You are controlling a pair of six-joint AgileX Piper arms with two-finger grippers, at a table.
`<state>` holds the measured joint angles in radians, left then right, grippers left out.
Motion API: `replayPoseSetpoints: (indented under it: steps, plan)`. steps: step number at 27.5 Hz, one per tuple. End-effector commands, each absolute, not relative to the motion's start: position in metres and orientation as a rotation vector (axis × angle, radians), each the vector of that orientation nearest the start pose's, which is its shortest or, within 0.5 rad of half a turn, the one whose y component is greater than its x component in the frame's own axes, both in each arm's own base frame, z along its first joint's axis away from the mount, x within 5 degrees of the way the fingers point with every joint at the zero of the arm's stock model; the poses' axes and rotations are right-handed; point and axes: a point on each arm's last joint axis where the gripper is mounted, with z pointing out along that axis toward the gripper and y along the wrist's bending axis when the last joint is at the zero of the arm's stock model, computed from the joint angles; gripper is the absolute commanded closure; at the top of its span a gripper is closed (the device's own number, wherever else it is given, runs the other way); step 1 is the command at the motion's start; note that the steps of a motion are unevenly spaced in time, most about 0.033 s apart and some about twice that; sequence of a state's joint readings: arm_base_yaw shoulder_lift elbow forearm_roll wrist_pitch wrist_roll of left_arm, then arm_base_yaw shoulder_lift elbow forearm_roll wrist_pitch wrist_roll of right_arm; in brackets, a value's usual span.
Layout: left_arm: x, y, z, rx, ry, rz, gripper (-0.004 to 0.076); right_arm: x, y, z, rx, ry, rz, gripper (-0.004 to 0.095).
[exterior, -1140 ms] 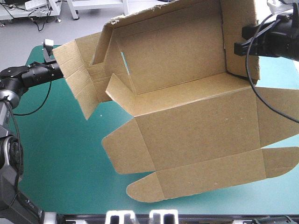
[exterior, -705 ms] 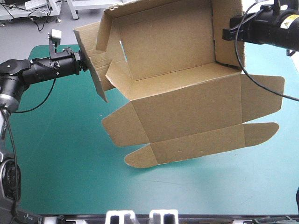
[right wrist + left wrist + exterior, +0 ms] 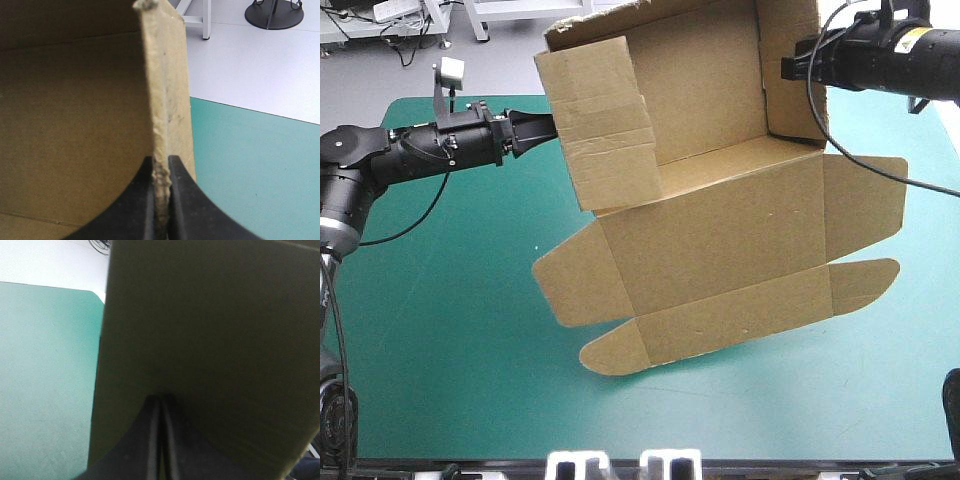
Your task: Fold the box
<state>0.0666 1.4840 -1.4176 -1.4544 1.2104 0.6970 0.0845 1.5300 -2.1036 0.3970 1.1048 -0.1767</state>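
Box position: I am holding the box point(image 3: 720, 250) in the air over the teal-green counter point(image 3: 430, 340), its tray tilted and the lid point(image 3: 720, 330) hanging toward the near edge.
Left jaws: together; I am pressing their tip against the outer face of the left wall point(image 3: 605, 120), not clamping it.
Right jaws: I am clamping the edge of the right wall point(image 3: 790, 20), with the board between them.
Slip risk: only one clamp is carrying the weight, so a harder push from the left could be twisting the board out of it.
Spring-back risk: the left wall looks untucked, so it is likely waiting to swing open if I ease off.
Snag risk: lowered at this tilt, the lid flaps could be catching on the counter.
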Motion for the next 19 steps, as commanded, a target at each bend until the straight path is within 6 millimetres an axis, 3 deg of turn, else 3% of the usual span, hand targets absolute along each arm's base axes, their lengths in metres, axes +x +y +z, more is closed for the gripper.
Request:
replayPoseSetpoints:
  steps: [1,13,15,19]
  plan:
    - [0.281,-0.077,0.454,0.393,1.752,-1.514,0.0734,0.274,0.055,0.566,-0.274,1.811,0.443,0.0927]
    - [0.279,-0.081,0.455,0.438,1.728,-1.526,0.0706,0.282,0.055,0.561,-0.277,1.827,0.427,0.0927]
    - [0.278,-0.081,0.455,0.448,1.728,-1.535,0.0651,0.285,0.055,0.559,-0.277,1.836,0.428,0.0927]
    - [0.276,-0.082,0.455,0.481,1.723,-1.527,0.0467,0.290,0.056,0.554,-0.273,1.851,0.433,0.0927]
